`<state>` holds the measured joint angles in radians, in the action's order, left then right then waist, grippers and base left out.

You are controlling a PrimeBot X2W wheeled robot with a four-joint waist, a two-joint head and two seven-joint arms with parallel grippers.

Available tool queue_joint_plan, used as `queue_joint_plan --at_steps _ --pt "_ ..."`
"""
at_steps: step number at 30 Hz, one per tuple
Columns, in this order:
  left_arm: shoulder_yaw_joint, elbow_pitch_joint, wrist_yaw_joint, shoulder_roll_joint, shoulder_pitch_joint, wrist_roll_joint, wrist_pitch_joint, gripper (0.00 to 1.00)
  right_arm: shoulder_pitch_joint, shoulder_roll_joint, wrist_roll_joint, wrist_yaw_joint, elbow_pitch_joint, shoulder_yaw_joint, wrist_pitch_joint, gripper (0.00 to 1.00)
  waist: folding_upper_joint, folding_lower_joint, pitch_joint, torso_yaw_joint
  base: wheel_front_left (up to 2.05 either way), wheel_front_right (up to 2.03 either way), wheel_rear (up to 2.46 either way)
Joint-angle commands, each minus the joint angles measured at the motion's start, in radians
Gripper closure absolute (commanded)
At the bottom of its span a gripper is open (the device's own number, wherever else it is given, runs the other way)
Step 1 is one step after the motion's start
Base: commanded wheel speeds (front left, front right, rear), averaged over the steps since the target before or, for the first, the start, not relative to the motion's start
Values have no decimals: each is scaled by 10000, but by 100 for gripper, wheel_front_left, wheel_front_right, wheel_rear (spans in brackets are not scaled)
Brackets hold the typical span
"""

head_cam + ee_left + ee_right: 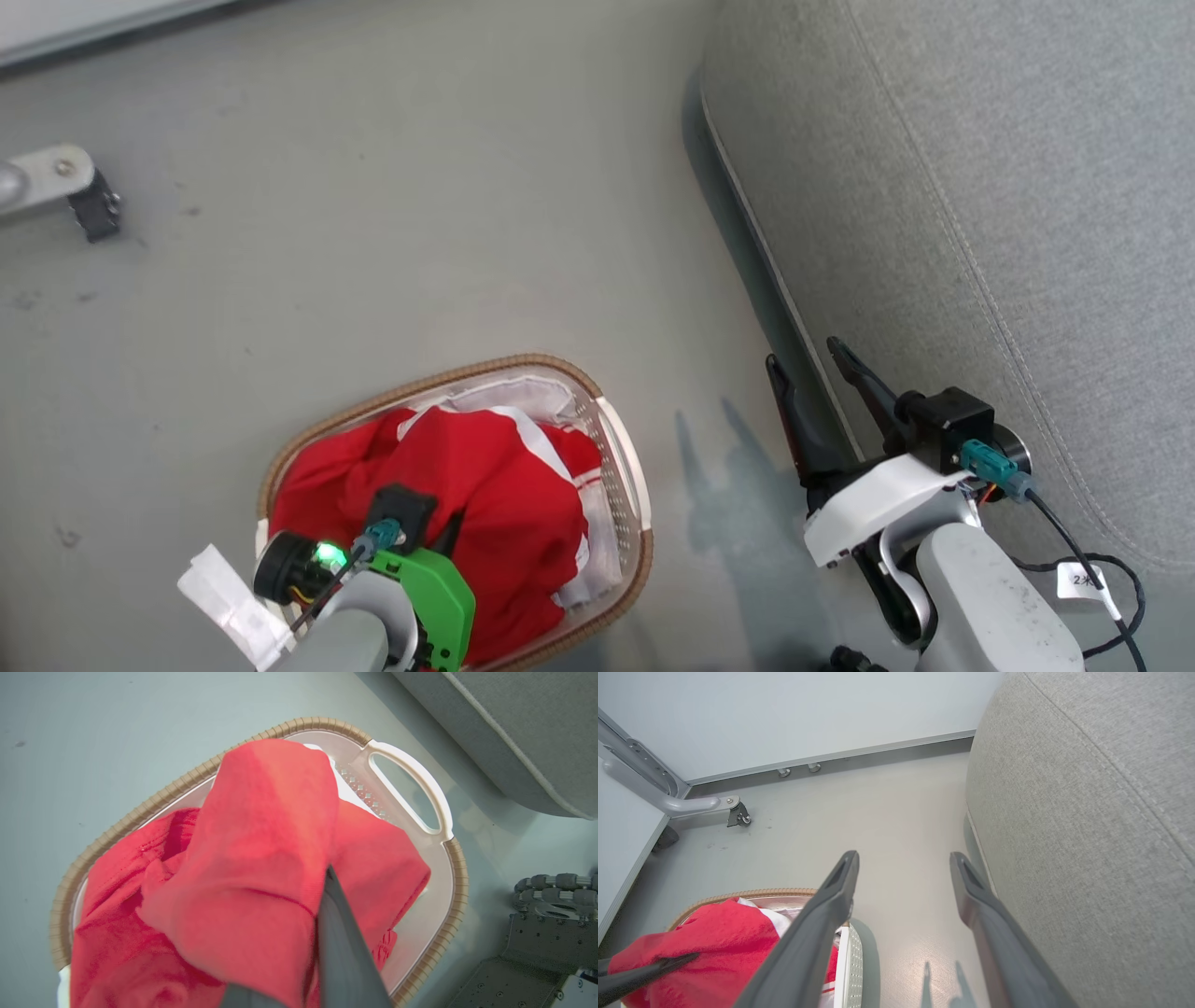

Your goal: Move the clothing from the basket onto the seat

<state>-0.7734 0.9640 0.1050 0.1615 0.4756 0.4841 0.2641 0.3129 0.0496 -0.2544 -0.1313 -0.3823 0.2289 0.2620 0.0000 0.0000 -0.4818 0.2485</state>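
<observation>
**Grip made on the clothing; the lift comes next.**

My left gripper point(322, 891) is closed tight on a raised fold of the clothing point(485, 504), which lies heaped in the basket point(439, 373) up to its near rim. I judge the next move must lift the fold high enough to clear the rim, then carry it right to the seat point(980, 187). My right gripper point(805, 353) hangs wide open and empty over the floor, just beside the seat's edge. One left finger is buried under fabric, so I cannot tell how much I hold. The seat's far part is cut off.
</observation>
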Motion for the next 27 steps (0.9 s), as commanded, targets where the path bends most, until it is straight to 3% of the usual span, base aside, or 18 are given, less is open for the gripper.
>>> queue_joint_plan --at_steps 1,11,27 --pt "190 -130 -99 9 -324 -163 6 100 -170 36 86 10 -26 8 44 0 0 0 900 -420 0 0 0" --pt "1734 -1308 -102 -111 -1362 -976 7 100 -540 141 135 10 -123 137 35 0 0 0 1886 -824 0 0 0" --pt "3082 -2285 189 -548 -2055 -2159 7 100 -1087 212 36 10 -225 35 35 0 0 0 2785 -1272 0 0 0"
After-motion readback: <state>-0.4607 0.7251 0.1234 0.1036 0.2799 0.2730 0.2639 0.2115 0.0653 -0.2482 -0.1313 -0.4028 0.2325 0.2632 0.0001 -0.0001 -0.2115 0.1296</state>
